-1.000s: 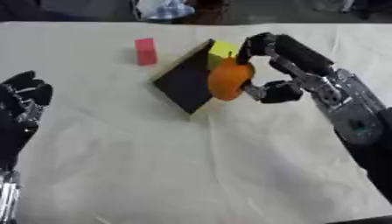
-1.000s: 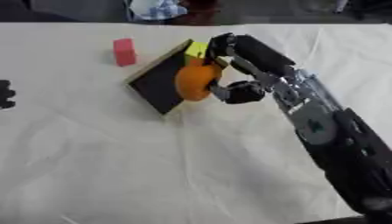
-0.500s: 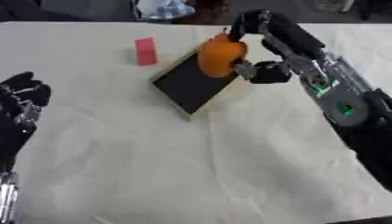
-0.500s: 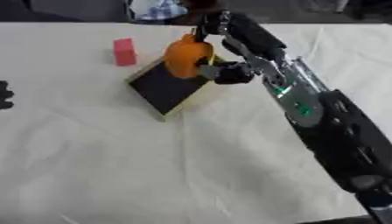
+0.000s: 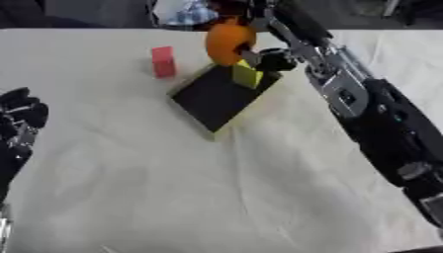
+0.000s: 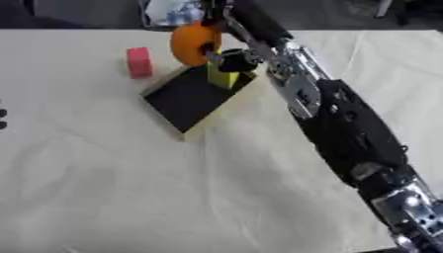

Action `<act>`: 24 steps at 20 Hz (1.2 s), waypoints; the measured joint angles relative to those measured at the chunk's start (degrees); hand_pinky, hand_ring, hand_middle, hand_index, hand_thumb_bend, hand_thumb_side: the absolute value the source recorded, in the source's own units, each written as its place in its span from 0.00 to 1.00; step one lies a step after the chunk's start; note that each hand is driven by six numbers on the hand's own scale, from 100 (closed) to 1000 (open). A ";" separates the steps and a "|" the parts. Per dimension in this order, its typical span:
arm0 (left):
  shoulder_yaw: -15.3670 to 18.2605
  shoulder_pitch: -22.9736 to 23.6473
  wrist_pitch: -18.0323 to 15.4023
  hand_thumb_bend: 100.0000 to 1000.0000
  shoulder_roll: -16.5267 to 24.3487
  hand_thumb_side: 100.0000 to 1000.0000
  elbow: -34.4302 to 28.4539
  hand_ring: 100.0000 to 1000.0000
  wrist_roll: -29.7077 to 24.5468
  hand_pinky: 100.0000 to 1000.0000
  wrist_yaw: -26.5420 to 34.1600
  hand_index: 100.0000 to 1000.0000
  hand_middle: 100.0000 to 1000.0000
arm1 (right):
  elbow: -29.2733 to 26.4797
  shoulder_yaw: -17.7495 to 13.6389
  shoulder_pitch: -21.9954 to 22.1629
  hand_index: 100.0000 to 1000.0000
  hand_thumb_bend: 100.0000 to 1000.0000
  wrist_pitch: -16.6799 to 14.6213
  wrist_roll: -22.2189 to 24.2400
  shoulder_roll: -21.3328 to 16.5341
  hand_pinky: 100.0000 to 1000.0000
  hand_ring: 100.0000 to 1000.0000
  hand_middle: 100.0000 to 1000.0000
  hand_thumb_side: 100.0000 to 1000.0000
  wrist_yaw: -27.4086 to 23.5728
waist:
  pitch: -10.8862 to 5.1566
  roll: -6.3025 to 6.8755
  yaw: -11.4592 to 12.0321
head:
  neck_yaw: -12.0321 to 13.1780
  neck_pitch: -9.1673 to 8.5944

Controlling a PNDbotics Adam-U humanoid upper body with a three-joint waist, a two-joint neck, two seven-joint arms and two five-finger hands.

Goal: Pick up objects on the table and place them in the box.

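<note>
My right hand [image 5: 270,53] is shut on an orange ball-like object [image 5: 228,43] and holds it raised near the table's far edge. Below it a flat black box with a yellowish rim [image 5: 219,97] lies askew on the cloth. A small yellow block [image 5: 245,75] stands at the box's far corner. A red block [image 5: 162,62] stands upright to the left of the box. My left hand [image 5: 19,126] rests at the left edge with fingers up and relaxed, holding nothing.
A clear container holding blue and white items [image 5: 182,12] sits past the table's far edge. My right forearm [image 5: 372,118] crosses the right side of the table. A cream cloth [image 5: 173,188] covers the table.
My right hand has carried the orange object, already held above the black box, further up and toward the far edge. The yellow block now shows. The view has also shifted.
</note>
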 measured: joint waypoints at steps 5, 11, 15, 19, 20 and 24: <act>-0.07 -0.07 0.07 0.59 -0.01 0.63 0.00 0.69 -0.10 0.68 0.12 0.82 0.67 | 7.47 -0.84 -0.69 0.71 0.04 -1.87 0.35 1.87 0.75 0.72 0.70 0.00 4.71 | 0.00 0.02 0.04 | -0.38 -0.28; -0.07 -0.07 0.08 0.59 -0.01 0.63 0.00 0.69 -0.11 0.68 0.13 0.82 0.67 | 8.94 -0.12 -0.50 0.88 0.19 -7.18 2.61 2.25 0.79 0.76 0.75 0.20 9.99 | 0.00 0.02 -0.66 | -0.44 -0.50; -0.07 -0.07 0.08 0.59 -0.01 0.63 0.01 0.69 -0.11 0.68 0.13 0.82 0.67 | 7.91 -0.12 -0.03 0.89 0.19 -9.51 3.26 2.23 0.79 0.77 0.76 0.21 11.88 | 0.00 0.31 -0.99 | -0.44 -0.54; -0.06 -0.07 0.08 0.59 0.01 0.62 0.01 0.69 -0.11 0.68 0.12 0.82 0.67 | 4.82 -0.20 0.90 0.88 0.17 -9.93 3.35 1.52 0.79 0.76 0.75 0.18 11.52 | 0.00 0.33 -1.33 | -0.40 -0.67; -0.06 -0.09 0.08 0.59 0.10 0.62 0.01 0.69 -0.10 0.68 0.10 0.82 0.67 | 3.68 -0.27 1.20 0.88 0.16 -9.89 3.27 1.03 0.79 0.76 0.75 0.18 10.97 | 0.00 0.33 -1.50 | -0.35 -0.69; 0.08 -1.05 0.08 0.60 2.32 0.62 0.05 0.70 -0.09 0.69 -0.25 0.82 0.68 | -1.92 -0.96 3.24 0.87 0.12 -9.13 2.50 -1.44 0.78 0.75 0.74 0.17 7.76 | 0.00 0.33 -1.99 | -0.08 -0.74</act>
